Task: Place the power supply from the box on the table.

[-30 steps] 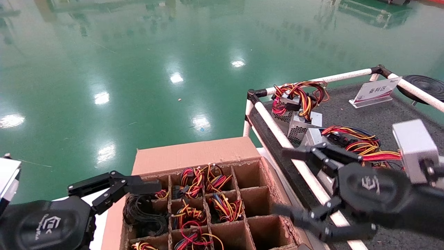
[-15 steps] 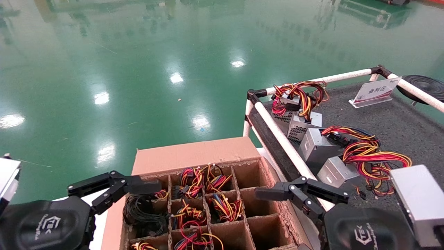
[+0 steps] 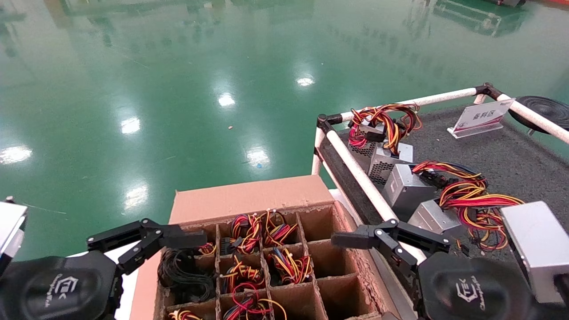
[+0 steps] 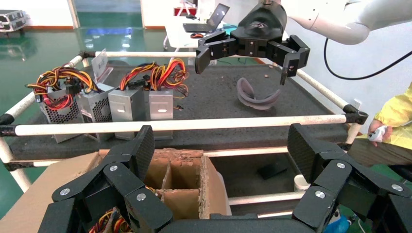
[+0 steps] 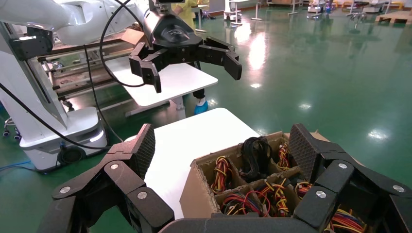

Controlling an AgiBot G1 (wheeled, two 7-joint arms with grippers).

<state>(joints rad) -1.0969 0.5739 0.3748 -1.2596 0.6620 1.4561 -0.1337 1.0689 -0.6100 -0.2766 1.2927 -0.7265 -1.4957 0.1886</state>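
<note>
The box stands at the bottom centre, its grid cells holding power supplies seen as red, yellow and black wire bundles. Several silver power supplies lie in a row on the table just behind its white rail. My right gripper is open and empty, hovering over the box's right edge beside the rail; its fingers point at the right-hand cells. My left gripper hangs open and empty at the box's left side, with a finger above a cell of black wires.
The table's white rail runs between box and tabletop. A sign placard and a black disc sit at the table's far side. A grey curved piece lies on the tabletop. The box rests on a white stand.
My right gripper has pulled back from above the power supplies on the table, across the rail, to the box's right edge, still open and empty. The left arm has not moved.
</note>
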